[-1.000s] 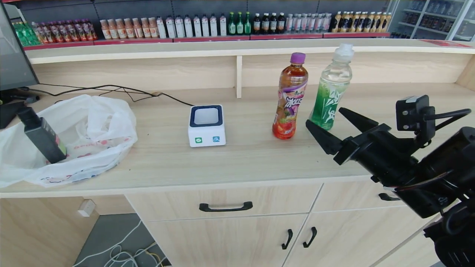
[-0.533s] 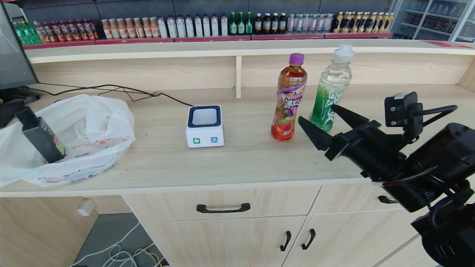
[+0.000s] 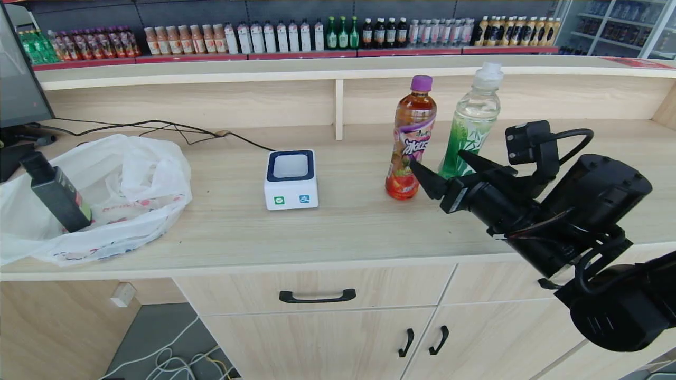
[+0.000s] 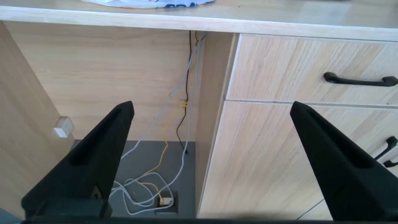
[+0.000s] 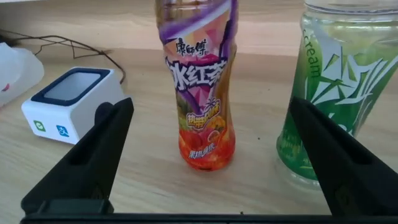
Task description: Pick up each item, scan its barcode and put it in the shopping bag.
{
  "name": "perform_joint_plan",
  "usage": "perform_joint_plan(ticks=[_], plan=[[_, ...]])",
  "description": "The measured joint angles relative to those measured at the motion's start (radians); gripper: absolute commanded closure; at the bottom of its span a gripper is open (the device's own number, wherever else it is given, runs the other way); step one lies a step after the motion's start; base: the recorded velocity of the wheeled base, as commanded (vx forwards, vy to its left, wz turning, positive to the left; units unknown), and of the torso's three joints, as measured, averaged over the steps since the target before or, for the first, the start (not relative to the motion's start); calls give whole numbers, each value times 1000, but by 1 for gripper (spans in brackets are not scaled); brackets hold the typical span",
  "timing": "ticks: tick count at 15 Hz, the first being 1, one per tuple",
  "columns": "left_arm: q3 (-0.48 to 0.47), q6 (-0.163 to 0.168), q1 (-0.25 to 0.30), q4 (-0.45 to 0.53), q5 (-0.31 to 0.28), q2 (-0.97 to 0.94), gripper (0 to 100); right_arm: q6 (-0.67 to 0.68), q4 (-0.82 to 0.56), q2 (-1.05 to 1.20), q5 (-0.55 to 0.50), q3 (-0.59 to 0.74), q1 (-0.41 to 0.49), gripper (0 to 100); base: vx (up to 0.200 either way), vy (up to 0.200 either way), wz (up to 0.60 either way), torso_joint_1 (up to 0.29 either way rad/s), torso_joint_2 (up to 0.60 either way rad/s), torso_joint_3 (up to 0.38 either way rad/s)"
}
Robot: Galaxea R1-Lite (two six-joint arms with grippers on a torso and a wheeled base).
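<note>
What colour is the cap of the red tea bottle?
Purple. The cap shows best in the head view.

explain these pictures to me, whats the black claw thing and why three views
This is a two-armed robot at a shop counter. The wide picture is from a camera on its head; the other two are from its wrists, looking out between black fingers. The right gripper is open and empty, facing a red-orange bottle and a green bottle. The left gripper, also open, hangs low, facing the cupboards. A white scanner stands mid-counter; the shopping bag on the left holds a dark bottle.
</note>
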State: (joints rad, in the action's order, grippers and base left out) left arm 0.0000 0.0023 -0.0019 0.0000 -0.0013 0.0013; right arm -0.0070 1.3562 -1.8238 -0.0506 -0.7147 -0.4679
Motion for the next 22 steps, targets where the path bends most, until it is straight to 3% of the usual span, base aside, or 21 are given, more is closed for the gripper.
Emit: perform_joint_plan(ticks=[7,22], plan=[[0,0,0,0,0,0,0,-23,-4,-102,-40,-96,-28,0,0,0,0,0,0,0],[0,-1,0,0,0,0,0,-23,-155,-238,-46,-379,-26,0,0,0,0,0,0,0]])
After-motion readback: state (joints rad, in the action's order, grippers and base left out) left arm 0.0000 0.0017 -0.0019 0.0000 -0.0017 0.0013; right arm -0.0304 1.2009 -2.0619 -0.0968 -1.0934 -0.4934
